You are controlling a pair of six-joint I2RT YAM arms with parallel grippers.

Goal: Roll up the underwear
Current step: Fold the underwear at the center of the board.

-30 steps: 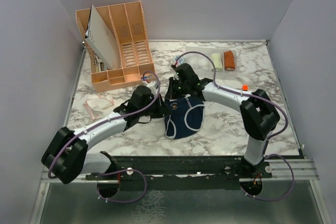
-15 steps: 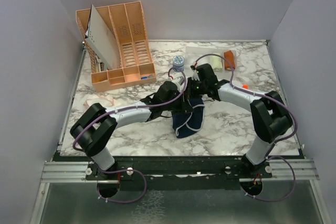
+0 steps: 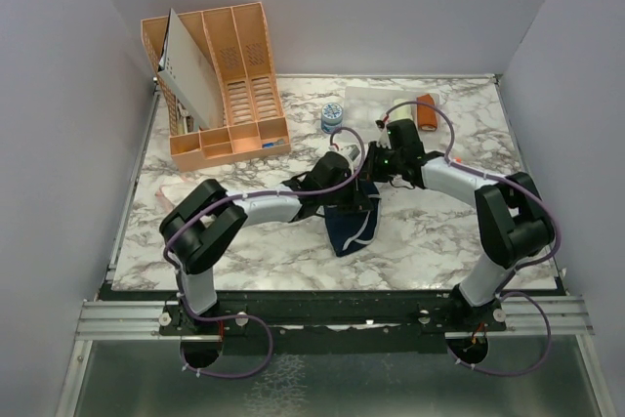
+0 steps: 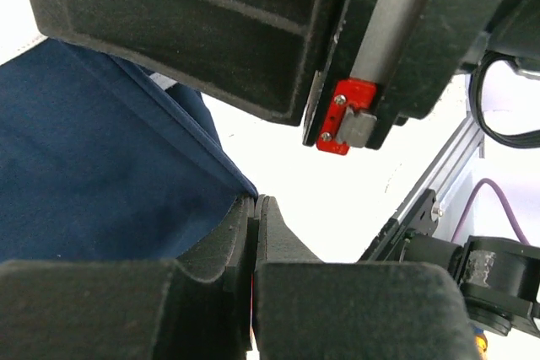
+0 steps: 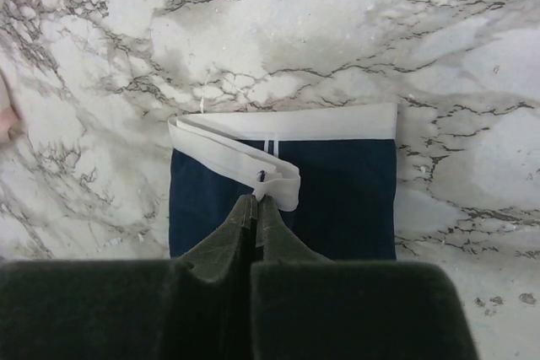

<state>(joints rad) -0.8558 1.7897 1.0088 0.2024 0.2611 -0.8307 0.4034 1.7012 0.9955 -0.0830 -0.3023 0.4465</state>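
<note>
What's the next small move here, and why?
Probably draw the pinched waistband across the navy briefs to start the roll: the right tool is shut on it, the left tool on the cloth's edge, nothing rolled yet.

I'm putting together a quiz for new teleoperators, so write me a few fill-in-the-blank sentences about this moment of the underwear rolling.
1. The underwear being handled is ___ blue.
2. The right claw is shut on its ___ waistband.
3. The rust-orange bundle lies at the far ___ of the table.

Missing words: navy; white; right.
</note>
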